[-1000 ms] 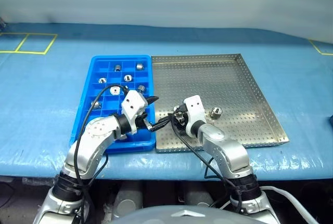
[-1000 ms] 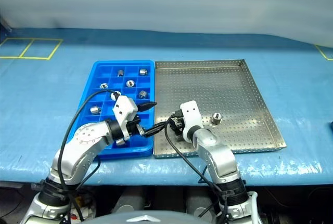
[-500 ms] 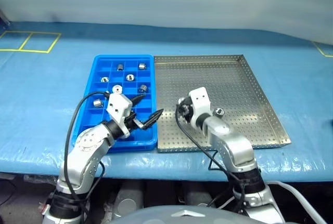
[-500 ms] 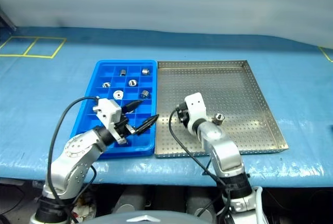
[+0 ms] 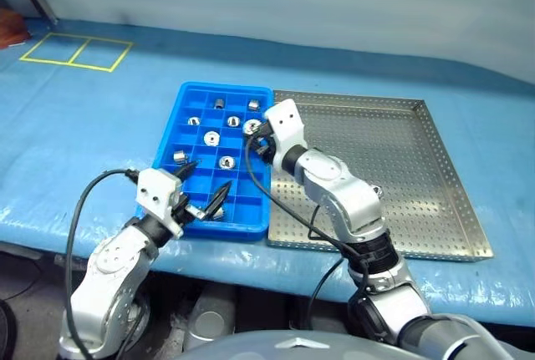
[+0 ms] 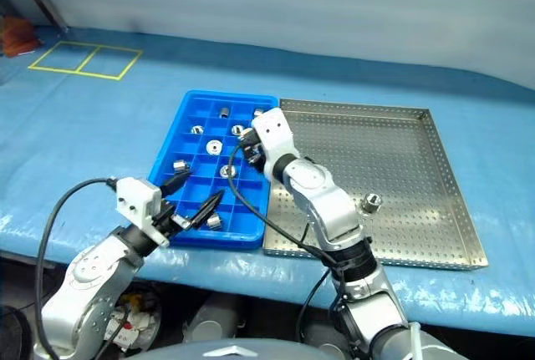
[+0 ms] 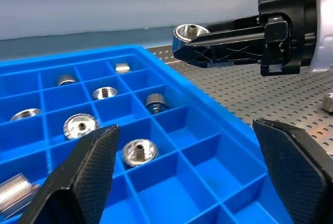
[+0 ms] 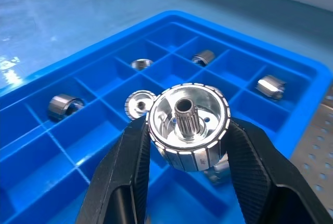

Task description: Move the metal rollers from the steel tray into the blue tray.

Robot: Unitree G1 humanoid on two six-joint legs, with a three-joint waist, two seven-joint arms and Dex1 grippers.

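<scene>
The right gripper's (image 8: 188, 146) fingers (image 8: 122, 182) are clamped on one metal roller (image 8: 188, 126), suspended above the right-hand cells of the blue tray (image 5: 171, 147). The step in hand is judged to be carry-to-place. Nine rollers (image 5: 211, 137) sit in separate cells across the blue tray; one roller (image 6: 370, 202) remains on the steel tray (image 5: 410, 139), near its right side. The left gripper (image 5: 203, 190), fingers spread wide and empty, hovers at the blue tray's near edge. Next move: lower over an empty cell, then release. Both trays rest on the desk (image 5: 75, 126).
</scene>
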